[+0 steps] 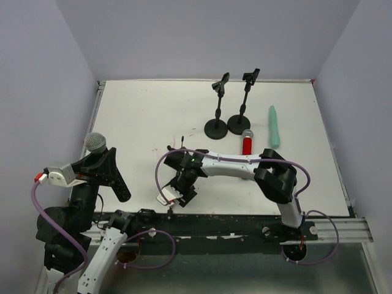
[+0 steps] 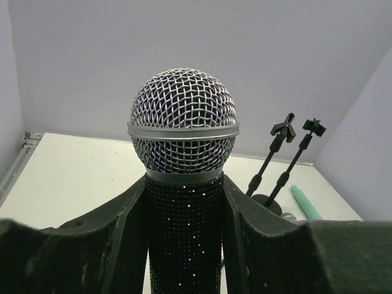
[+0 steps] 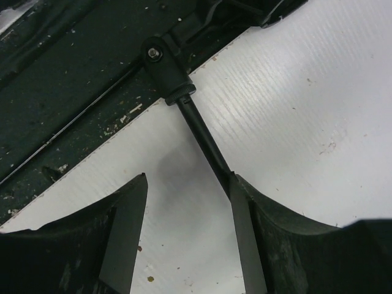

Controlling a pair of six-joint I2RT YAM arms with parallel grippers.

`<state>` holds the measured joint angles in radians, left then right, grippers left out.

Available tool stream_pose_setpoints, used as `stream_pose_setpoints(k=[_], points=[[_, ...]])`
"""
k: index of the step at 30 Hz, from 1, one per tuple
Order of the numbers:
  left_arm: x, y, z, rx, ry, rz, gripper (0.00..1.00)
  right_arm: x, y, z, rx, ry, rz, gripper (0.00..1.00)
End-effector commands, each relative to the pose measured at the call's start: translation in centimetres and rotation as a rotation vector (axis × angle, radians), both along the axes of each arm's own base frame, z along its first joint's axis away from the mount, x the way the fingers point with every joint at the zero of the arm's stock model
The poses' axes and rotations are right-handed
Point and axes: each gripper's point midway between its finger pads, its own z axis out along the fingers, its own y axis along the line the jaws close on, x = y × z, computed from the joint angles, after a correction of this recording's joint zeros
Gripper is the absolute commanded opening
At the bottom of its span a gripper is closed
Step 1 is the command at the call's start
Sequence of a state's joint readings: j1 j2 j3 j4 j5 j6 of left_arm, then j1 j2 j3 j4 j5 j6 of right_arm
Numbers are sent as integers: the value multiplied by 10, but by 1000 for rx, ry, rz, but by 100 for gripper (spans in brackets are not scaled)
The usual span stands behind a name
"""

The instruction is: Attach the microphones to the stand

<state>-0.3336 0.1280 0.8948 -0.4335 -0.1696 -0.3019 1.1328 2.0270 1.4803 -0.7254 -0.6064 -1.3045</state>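
While both upright black stands [image 1: 218, 113] hold nothing, I note left gripper [image 2: 184, 184] clamping the black mesh-headed microphone [image 2: 184, 122], right gripper [image 3: 190, 179], jaws apart, astride a thin black rod [image 3: 205, 144], red microphone [image 1: 247, 146] and mint-green microphone [image 1: 274, 125] lying beside them.

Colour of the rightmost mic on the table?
Mint green microphone, clearest in top external view.

No legible text, labels, brands or numbers — nothing readable in any view
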Motion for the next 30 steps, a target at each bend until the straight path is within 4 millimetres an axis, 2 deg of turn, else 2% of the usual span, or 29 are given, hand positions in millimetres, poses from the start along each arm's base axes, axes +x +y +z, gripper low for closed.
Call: stream_pose_setpoints(k=[1, 11, 13, 14, 16, 20, 23, 27, 30], points=[[-12, 4, 1, -22, 4, 2, 0, 16, 10, -16, -20, -99, 1, 64], [-27, 6, 4, -43, -7, -22, 0, 16, 20, -38, -84, -163, 56, 58], [-30, 5, 6, -45, -9, -32, 0, 18, 18, -41, -104, -177, 59, 49], [-31, 4, 7, -45, -11, -37, 0, 20, 17, -41, -113, -186, 55, 39], [-34, 2, 9, -48, -17, -52, 0, 23, 14, -38, -118, -206, 52, 27], [-41, -4, 16, -71, -35, -101, 0, 21, 14, -16, -83, -205, 31, 13], [-50, -8, 30, -93, -72, -141, 0, 19, 15, 8, -49, -166, -2, 7], [-67, -12, 55, -117, -136, -200, 0, 21, 23, 56, 53, -39, -89, 5], [-80, -19, 71, -127, -180, -259, 0, 32, 25, 90, 127, 55, -170, 5]])
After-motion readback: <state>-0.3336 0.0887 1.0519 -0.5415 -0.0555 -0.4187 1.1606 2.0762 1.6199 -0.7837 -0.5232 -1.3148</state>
